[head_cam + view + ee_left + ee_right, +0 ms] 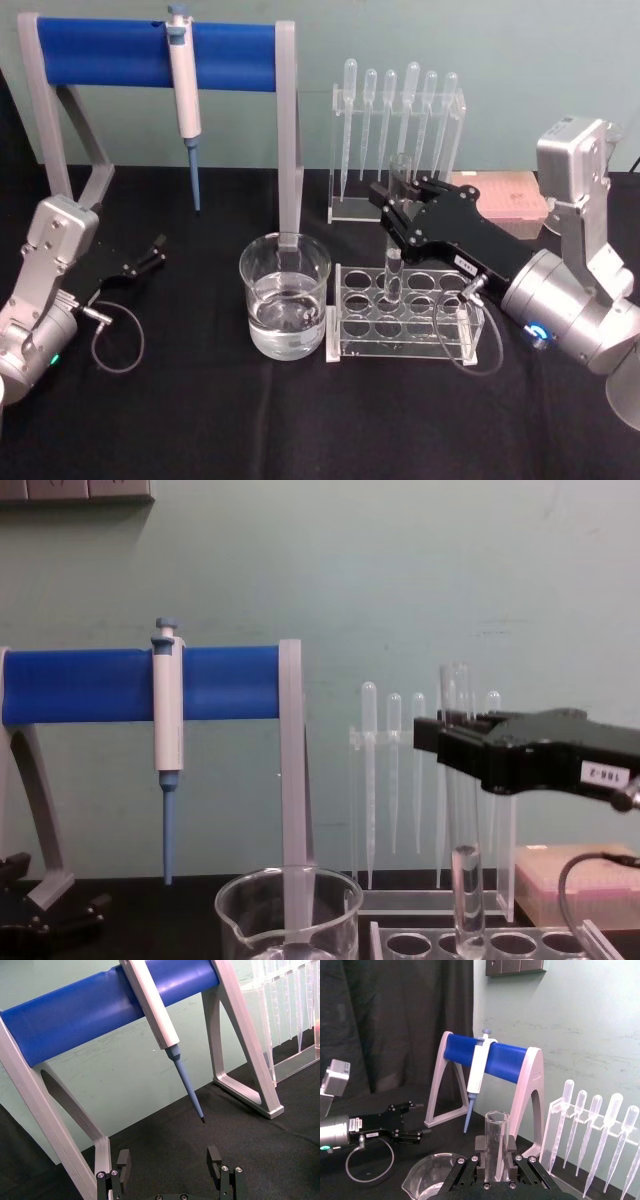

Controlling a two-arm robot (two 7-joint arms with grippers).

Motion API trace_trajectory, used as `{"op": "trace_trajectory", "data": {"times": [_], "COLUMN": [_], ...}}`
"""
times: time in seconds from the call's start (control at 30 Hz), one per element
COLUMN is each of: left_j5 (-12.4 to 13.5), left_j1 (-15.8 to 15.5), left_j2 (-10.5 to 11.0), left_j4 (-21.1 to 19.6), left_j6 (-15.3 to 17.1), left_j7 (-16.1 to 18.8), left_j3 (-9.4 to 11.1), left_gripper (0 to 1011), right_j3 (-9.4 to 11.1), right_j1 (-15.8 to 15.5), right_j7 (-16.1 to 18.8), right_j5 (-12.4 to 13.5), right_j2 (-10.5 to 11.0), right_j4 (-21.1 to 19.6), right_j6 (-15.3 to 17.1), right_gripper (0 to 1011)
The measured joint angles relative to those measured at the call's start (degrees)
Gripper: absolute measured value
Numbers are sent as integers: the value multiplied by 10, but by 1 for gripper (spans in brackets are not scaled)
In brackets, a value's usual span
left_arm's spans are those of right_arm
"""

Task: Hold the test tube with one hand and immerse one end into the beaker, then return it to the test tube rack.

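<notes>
**Test tube gripped over the rack, beside the beaker**

The right pincer (400,207) is closed on the test tube (396,235), its black jaws clamped on the upper part of the glass with the open rim standing above them. The tube is upright, its rounded lower end just above the holes of the clear tube rack (405,325), which stands just to the right of the beaker (285,297). The beaker holds clear liquid.

From the chest view the tube (462,810) shows side-on: a straight clear cylinder, taller than the beaker (288,912), its bottom hanging just over the rack holes. The right wrist view looks along the jaws and shows the tube's round open mouth (496,1119) rising between them, with the beaker's spouted rim (427,1180) low beside it.

The left pincer (152,252) rests well to the left of the beaker on the black worktop (200,420), wide open and holding nothing; its wrist view shows both fingers (123,1162) spread, facing the blue pipette stand (105,1005)
</notes>
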Motion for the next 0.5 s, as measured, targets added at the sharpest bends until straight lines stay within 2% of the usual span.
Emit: {"op": "trace_trajectory", "data": {"times": [0.5], "left_j5": [0], "left_j1": [0], "left_j2": [0], "left_j4": [0], "left_j6": [0], "left_j7": [0], "left_j3": [0], "left_gripper": [1000], "right_j3": [-7], "right_j1": [-6], "right_j7": [13], "right_j5": [-23], "right_j2": [-24], "right_j4": [50], "right_j6": [-32], "right_gripper": [230]}}
